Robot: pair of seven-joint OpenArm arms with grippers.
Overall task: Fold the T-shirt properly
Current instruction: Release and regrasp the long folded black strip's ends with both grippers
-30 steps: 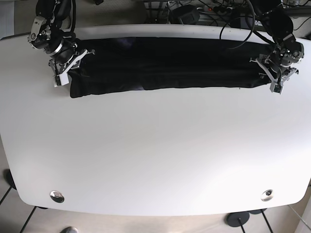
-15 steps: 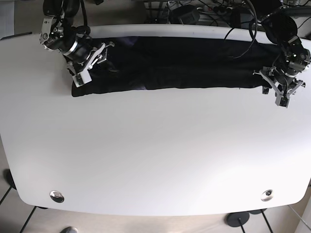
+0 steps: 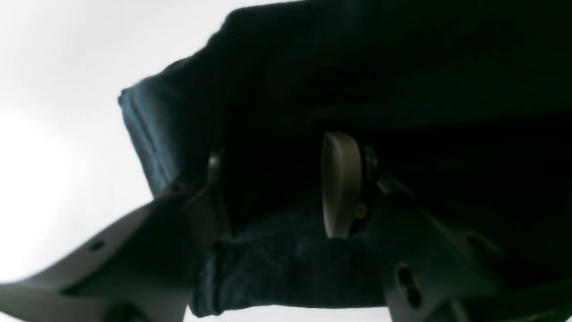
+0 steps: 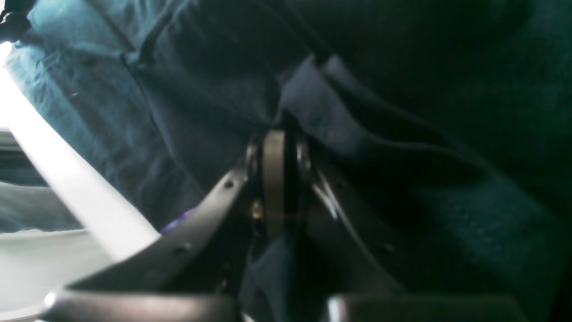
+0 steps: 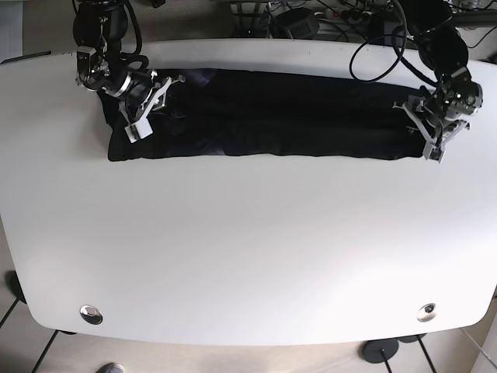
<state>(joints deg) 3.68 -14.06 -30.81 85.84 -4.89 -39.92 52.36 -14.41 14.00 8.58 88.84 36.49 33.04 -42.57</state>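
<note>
We see the T-shirt (image 5: 264, 115) lying as a long dark band across the far side of the white worktop (image 5: 248, 249), folded lengthwise, spanning from one arm to the other.

Right tool (image 5: 147, 105) sits on the shirt's end at base-view left. In the right wrist view its fingers (image 4: 273, 179) are pressed together with dark fabric bunched right at the pinch, so it is clamped on the T-shirt (image 4: 402, 134).

Left tool (image 5: 429, 132) is at the opposite end, base-view right, over the shirt's edge. In the left wrist view the light pad (image 3: 340, 183) and the dark opposing finger stand clearly apart, with T-shirt (image 3: 357, 80) cloth lying in the gap and under both. We can't confirm it grips anything; the fingers are parted.

Two round metal fittings (image 5: 92, 314) sit in the worktop near the front edge.
</note>
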